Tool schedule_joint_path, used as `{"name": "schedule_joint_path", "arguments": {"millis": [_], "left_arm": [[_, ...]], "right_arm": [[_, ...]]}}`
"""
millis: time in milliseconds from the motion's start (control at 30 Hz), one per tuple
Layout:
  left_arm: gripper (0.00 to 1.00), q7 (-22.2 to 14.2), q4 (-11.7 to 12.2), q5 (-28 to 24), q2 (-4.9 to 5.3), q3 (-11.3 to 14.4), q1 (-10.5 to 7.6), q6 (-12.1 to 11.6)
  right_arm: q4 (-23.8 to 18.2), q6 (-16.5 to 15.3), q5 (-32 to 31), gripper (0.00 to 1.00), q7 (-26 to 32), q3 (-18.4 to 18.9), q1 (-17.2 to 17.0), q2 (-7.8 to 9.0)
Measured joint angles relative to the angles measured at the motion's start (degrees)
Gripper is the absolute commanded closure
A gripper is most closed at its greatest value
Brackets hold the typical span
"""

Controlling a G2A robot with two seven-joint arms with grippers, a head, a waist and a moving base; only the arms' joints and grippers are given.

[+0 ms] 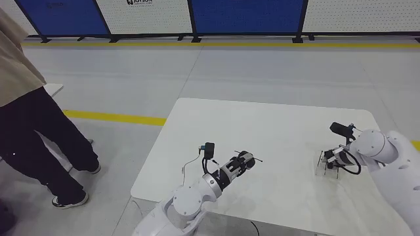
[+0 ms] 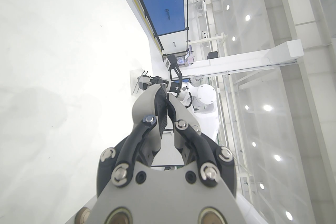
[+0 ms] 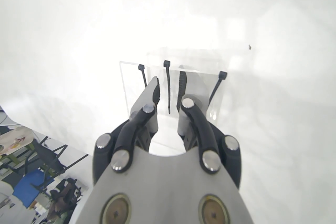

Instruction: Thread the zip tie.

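Top view shows the white table (image 1: 275, 124) with a clear stand (image 1: 326, 165) near its right edge. The right end effector (image 1: 333, 159) is at the stand, and the left end effector (image 1: 245, 160) is over the near middle of the table, well apart from it. Right wrist view: the right end effector (image 3: 169, 78) is narrowly parted and straddles the middle zip tie (image 3: 168, 93), which stands upright in the clear stand (image 3: 126, 93); the pads do not touch it. A neighbouring zip tie (image 3: 143, 76) stands just beside one finger. Left wrist view: the left end effector (image 2: 163, 89) is closed. The thin dark strip crossing it in the top view is judged to be a held zip tie (image 1: 256, 159). Risks: closing off-centre could tilt the middle zip tie or catch the neighbour; pulling at an angle could shift or tip the light stand; a thin strap may twist in the pads and leave tail and head misaligned for threading.
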Motion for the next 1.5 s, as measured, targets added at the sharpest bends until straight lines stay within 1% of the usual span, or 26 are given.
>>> {"name": "schedule_joint_path", "arguments": {"millis": [33, 167, 267, 367, 467, 567, 667, 767, 800, 867, 900, 933, 967, 1000, 1100, 1367, 1467, 1500], "left_arm": [[1.0, 0.0, 0.0, 0.0, 0.0, 0.0, 0.0, 0.0], [1.0, 0.0, 0.0, 0.0, 0.0, 0.0, 0.0, 0.0], [1.0, 0.0, 0.0, 0.0, 0.0, 0.0, 0.0, 0.0], [1.0, 0.0, 0.0, 0.0, 0.0, 0.0, 0.0, 0.0], [1.0, 0.0, 0.0, 0.0, 0.0, 0.0, 0.0, 0.0], [1.0, 0.0, 0.0, 0.0, 0.0, 0.0, 0.0, 0.0], [1.0, 0.0, 0.0, 0.0, 0.0, 0.0, 0.0, 0.0], [1.0, 0.0, 0.0, 0.0, 0.0, 0.0, 0.0, 0.0], [1.0, 0.0, 0.0, 0.0, 0.0, 0.0, 0.0, 0.0], [1.0, 0.0, 0.0, 0.0, 0.0, 0.0, 0.0, 0.0], [1.0, 0.0, 0.0, 0.0, 0.0, 0.0, 0.0, 0.0], [1.0, 0.0, 0.0, 0.0, 0.0, 0.0, 0.0, 0.0], [1.0, 0.0, 0.0, 0.0, 0.0, 0.0, 0.0, 0.0], [1.0, 0.0, 0.0, 0.0, 0.0, 0.0, 0.0, 0.0], [1.0, 0.0, 0.0, 0.0, 0.0, 0.0, 0.0, 0.0], [1.0, 0.0, 0.0, 0.0, 0.0, 0.0, 0.0, 0.0], [1.0, 0.0, 0.0, 0.0, 0.0, 0.0, 0.0, 0.0], [1.0, 0.0, 0.0, 0.0, 0.0, 0.0, 0.0, 0.0]], "right_arm": [[0.2, 0.0, -0.1, 1.0, 0.0, -0.1, 0.2, -0.1], [1.1, -0.1, -0.3, 1.0, 0.0, -0.5, 0.7, -0.42], [0.7, 0.1, -0.9, 1.0, -0.3, -0.4, 0.7, -0.41], [-1.2, 0.7, -1.4, 1.0, -0.6, 0.7, -0.2, 0.03], [-4.6, 0.6, -1.2, 1.0, -0.7, 3.1, -2.1, 0.99], [-9.1, 0.7, -1.3, 1.0, -0.8, 6.6, -4.9, 2.31], [-15.0, 0.7, -0.9, 1.0, -2.1, 11.3, -8.8, 3.82], [-22.4, -0.8, 2.9, 1.0, -6.2, 18.3, -14.5, 5.3], [-25.8, -1.7, 4.9, 1.0, -8.4, 21.4, -17.3, 5.79], [-30.9, -3.8, 8.5, 1.0, -11.5, 25.8, -21.8, 6.34], [-33.7, -5.8, 11.3, 1.0, -12.2, 28.2, -24.6, 6.6], [-35.1, -7.8, 13.7, 1.0, -11.7, 29.5, -26.2, 6.75], [-35.8, -9.5, 15.8, 1.0, -10.4, 30.2, -27.1, 6.83], [-35.9, -10.7, 17.4, 1.0, -9.2, 30.3, -27.3, 6.84], [-35.7, -9.2, 15.7, 1.0, -8.8, 30.2, -27.1, 6.83], [-35.7, -9.2, 15.6, 1.0, -9.0, 30.1, -27.2, 6.8], [-36.6, -9.6, 15.5, 1.0, -12.7, 28.1, -28.4, 6.33], [-37.5, -10.3, 17.0, 1.0, -14.8, 27.5, -28.8, 6.02]]}}
